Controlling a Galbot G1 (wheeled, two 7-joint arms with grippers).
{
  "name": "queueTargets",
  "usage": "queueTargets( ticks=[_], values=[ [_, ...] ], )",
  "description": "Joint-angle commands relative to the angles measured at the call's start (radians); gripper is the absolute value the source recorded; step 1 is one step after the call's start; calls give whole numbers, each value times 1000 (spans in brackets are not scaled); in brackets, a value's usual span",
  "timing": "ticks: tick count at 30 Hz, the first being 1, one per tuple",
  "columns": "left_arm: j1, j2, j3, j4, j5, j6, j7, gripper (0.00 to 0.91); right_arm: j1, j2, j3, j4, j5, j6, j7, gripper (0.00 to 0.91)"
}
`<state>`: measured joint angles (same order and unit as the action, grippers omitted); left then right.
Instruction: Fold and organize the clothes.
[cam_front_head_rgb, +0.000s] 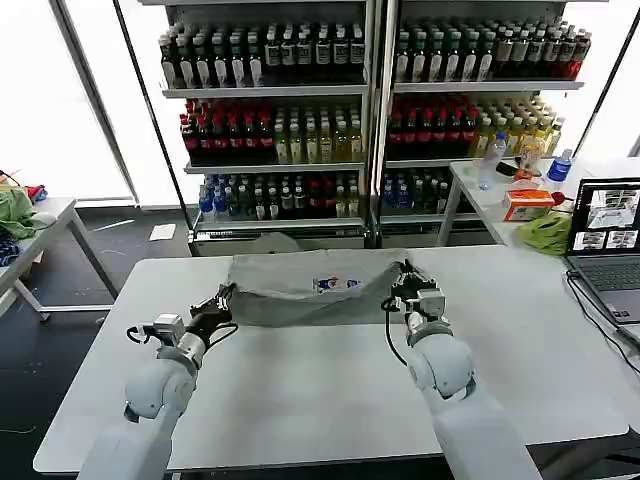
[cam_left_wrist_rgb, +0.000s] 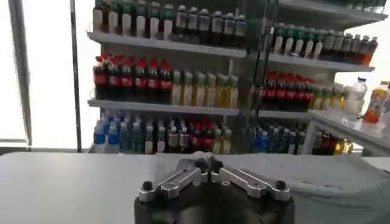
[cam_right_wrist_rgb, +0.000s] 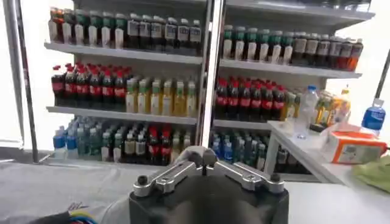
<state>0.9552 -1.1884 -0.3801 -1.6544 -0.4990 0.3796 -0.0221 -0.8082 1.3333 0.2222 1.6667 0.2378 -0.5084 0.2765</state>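
Two grippers are at the shirt (cam_front_head_rgb: 315, 288), which lies folded into a wide grey band across the far middle of the table (cam_front_head_rgb: 320, 390), logo facing up near its centre. From the head camera I see the left gripper (cam_front_head_rgb: 222, 298) at the band's left end and the right gripper (cam_front_head_rgb: 409, 281) on its right end, but I can't make out from there how either pair of fingers stands. The wrist cameras settle that: on the left gripper (cam_left_wrist_rgb: 208, 163) the fingertips are pressed together, grey cloth spread just beyond them, though I can't tell whether any fabric is pinched between. The right gripper (cam_right_wrist_rgb: 204, 157) is likewise clenched, tips meeting, with the shirt (cam_right_wrist_rgb: 55, 189) lying to one side and a bit of its coloured logo (cam_right_wrist_rgb: 82, 213) peeking beside the gripper body. The head camera gives me the surroundings: a laptop (cam_front_head_rgb: 606, 250) at the table's right edge and a green cloth (cam_front_head_rgb: 547, 232) on the side table behind it.
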Motion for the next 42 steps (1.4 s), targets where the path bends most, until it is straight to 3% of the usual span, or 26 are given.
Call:
queueTargets(
  ticks=[1,11,12,13,14,15,16,19,21,27,42],
  values=[
    [-55,7,33,86,5,25,-18,0,48,6,-3,-92,-6,-15,-6,0],
    [-79,12,49,115,25,53,-48,10,63,31,7,-180,2,-14,13,0],
    [-82,11,49,116,27,53,-49,71,69,35,7,-189,6,-14,15,0],
    [-84,11,50,117,29,53,-50,625,72,38,8,-195,10,-14,16,0],
    [-86,10,50,118,29,53,-51,816,78,44,9,-202,13,-11,14,312],
    [-87,9,49,116,29,56,-51,856,81,48,9,-206,13,-10,15,867],
    [-87,10,48,114,28,59,-52,907,83,51,9,-207,14,-12,17,907],
    [-86,12,45,107,25,69,-60,907,89,70,12,-212,43,-37,52,907],
    [-87,15,45,106,22,89,-76,907,101,81,8,-213,108,-72,107,907],
    [-84,12,33,81,6,131,-110,907,140,119,5,-220,197,-74,207,907],
    [-33,34,15,1,-14,151,-117,907,133,113,19,-203,212,-71,259,907]
  ],
)
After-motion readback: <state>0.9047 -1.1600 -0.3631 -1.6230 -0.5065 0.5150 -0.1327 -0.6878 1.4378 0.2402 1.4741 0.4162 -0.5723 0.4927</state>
